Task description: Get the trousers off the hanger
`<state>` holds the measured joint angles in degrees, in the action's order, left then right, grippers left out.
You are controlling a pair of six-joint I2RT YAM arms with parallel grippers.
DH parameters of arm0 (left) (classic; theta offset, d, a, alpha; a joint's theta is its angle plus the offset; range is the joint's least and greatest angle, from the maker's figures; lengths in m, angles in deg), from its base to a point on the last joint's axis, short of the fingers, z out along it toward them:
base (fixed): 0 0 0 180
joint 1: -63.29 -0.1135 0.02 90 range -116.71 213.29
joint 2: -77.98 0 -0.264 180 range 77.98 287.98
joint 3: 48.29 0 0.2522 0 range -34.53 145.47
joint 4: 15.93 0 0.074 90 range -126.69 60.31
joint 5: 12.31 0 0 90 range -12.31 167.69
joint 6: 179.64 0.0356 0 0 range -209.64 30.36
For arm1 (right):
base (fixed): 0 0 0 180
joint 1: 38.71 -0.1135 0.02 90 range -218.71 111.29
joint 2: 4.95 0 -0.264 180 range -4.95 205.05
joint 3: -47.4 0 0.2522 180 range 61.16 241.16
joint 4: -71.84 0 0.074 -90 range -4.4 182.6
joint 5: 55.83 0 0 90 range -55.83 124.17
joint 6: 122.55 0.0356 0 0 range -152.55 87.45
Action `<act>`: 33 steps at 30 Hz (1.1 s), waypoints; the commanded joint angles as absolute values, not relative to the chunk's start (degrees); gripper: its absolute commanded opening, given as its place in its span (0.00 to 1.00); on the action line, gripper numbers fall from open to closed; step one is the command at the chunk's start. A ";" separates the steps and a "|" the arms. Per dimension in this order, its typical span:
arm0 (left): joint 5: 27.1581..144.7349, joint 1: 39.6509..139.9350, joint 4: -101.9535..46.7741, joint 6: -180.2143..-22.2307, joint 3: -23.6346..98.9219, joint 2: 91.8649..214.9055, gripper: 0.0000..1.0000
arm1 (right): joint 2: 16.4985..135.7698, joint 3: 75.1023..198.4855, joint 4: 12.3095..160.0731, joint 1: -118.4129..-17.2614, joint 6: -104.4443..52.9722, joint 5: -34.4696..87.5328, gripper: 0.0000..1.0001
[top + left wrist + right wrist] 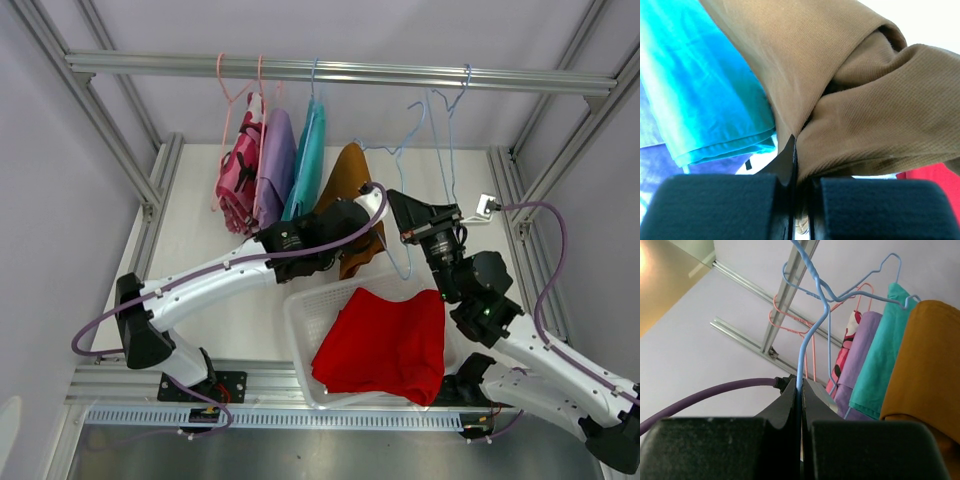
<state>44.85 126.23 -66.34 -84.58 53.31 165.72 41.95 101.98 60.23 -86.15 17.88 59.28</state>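
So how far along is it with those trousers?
One done: the red pair lies in the basket. In hand: the left gripper pinches the brown pair while the right gripper clamps a blue hanger. To do: the teal pair, lilac pair and pink camouflage pair hang on the rail.

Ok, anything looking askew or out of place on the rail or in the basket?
The mustard-brown trousers are twisted and bunched where the left gripper pinches them, slanting unlike the straight-hanging teal trousers. The red trousers spill over the near rim of the basket. Nothing looks damaged.
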 commanded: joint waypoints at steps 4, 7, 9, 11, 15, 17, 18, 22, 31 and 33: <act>51.23 131.50 -31.37 -85.16 70.33 155.85 0.02 | 54.64 92.54 94.21 -85.99 15.96 70.55 0.00; 51.58 131.50 -30.75 -84.99 70.59 155.85 0.02 | 56.39 91.92 94.56 -86.96 17.72 72.05 0.00; 51.41 131.50 -30.49 -84.90 70.94 156.03 0.02 | 57.36 91.13 93.68 -86.96 18.33 71.96 0.00; 51.41 131.50 -30.92 -84.90 72.00 156.38 0.02 | 58.68 90.08 92.29 -86.96 18.78 71.70 0.00; 50.97 131.50 -31.37 -84.63 73.05 156.73 0.02 | 61.23 89.29 90.17 -86.96 19.22 71.18 0.00; 51.05 131.50 -31.36 -84.28 74.19 156.90 0.02 | 62.63 89.11 89.21 -86.96 19.39 71.00 0.00; 51.14 131.41 -31.62 -84.28 75.50 157.25 0.02 | 63.08 88.94 88.85 -86.96 19.57 70.91 0.00; 51.23 131.50 -33.03 -83.49 80.43 159.09 0.01 | 63.96 88.06 87.01 -86.96 19.74 70.30 0.00; 51.76 131.50 -31.10 -85.60 86.76 161.56 0.01 | 68.09 85.51 81.64 -87.67 20.45 68.45 0.00; 51.50 131.41 -30.14 -86.30 86.76 161.65 0.01 | 69.23 85.24 80.50 -88.10 20.45 68.10 0.00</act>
<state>41.63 124.53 -87.78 -83.51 70.29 170.23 53.20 97.87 34.26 -87.70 31.13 64.78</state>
